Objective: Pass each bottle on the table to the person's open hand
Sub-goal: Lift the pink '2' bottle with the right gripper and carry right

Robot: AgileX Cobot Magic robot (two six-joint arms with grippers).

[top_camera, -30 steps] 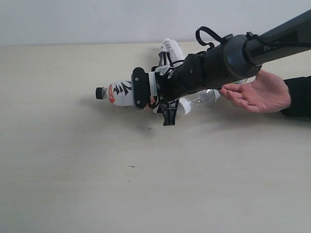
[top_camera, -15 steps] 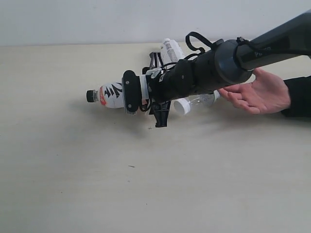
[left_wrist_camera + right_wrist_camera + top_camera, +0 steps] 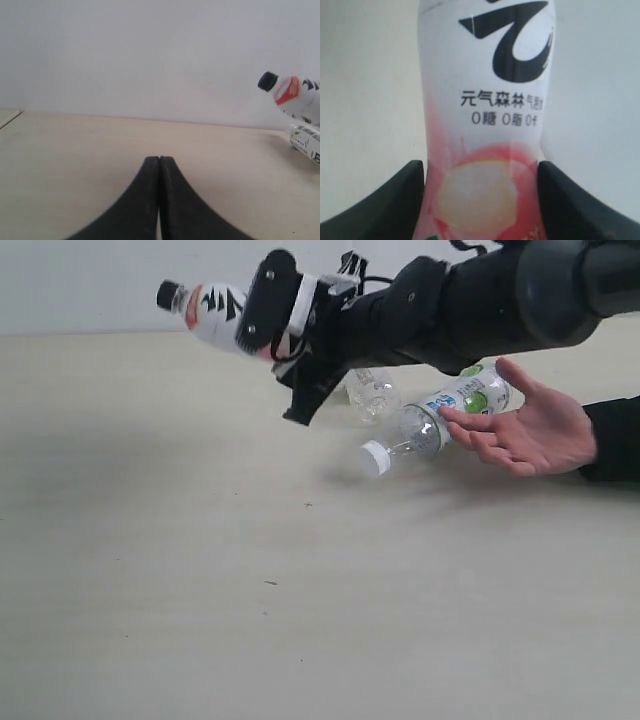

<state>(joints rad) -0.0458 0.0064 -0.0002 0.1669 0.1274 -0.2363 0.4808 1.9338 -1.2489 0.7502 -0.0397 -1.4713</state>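
Note:
My right gripper (image 3: 268,312) is shut on the black-capped bottle (image 3: 208,310) with the pink-white label, holding it in the air above the table (image 3: 150,540), cap toward the left. In the right wrist view the bottle (image 3: 485,115) fills the space between the two black fingers (image 3: 395,200). A white-capped bottle (image 3: 440,415) with a green-blue label lies on the table, touching the fingertips of the person's open hand (image 3: 535,430). Another clear bottle (image 3: 372,392) lies behind it. My left gripper (image 3: 159,160) is shut and empty, high over the table (image 3: 75,145), and is outside the exterior view.
From the left wrist view the lifted bottle (image 3: 292,92) shows at the far right, with a white-labelled bottle (image 3: 306,141) on the table beneath it. A pale wall (image 3: 120,280) runs behind the table. The person's black sleeve (image 3: 612,440) rests at the right edge.
My right gripper has lifted the black-capped bottle off the table, up and to the left. The two bottles that the arm covered now show. The hand has not moved.

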